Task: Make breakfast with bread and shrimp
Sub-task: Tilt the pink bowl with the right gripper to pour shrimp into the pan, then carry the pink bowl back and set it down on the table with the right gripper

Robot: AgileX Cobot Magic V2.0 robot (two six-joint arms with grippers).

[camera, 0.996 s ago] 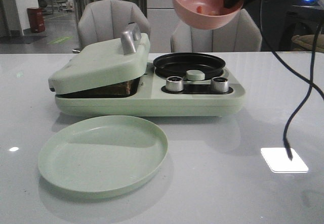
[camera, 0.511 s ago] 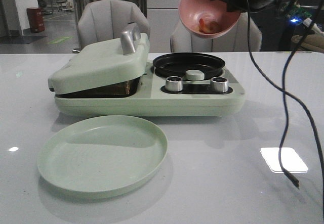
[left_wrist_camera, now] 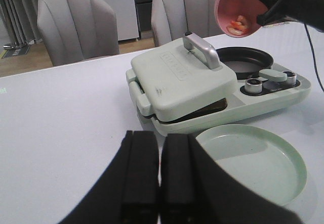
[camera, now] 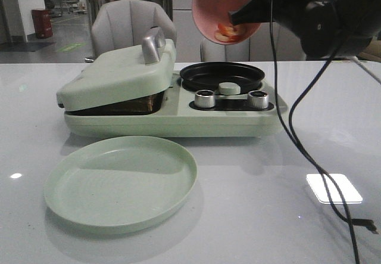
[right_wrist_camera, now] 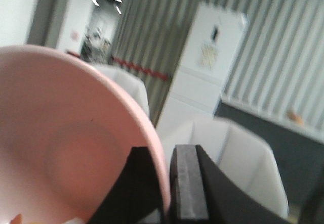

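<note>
Front view: bread (camera: 128, 104) mostly hidden under lid (camera: 116, 73).

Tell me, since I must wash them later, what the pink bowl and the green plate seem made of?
The pink bowl looks like matte plastic or melamine: even colour, thin rim, soft sheen. The green plate seems similar, perhaps a fibre-composite plastic: dull pale green with faint specks. Neither shows a glassy ceramic glaze, though that cannot be excluded.
</note>
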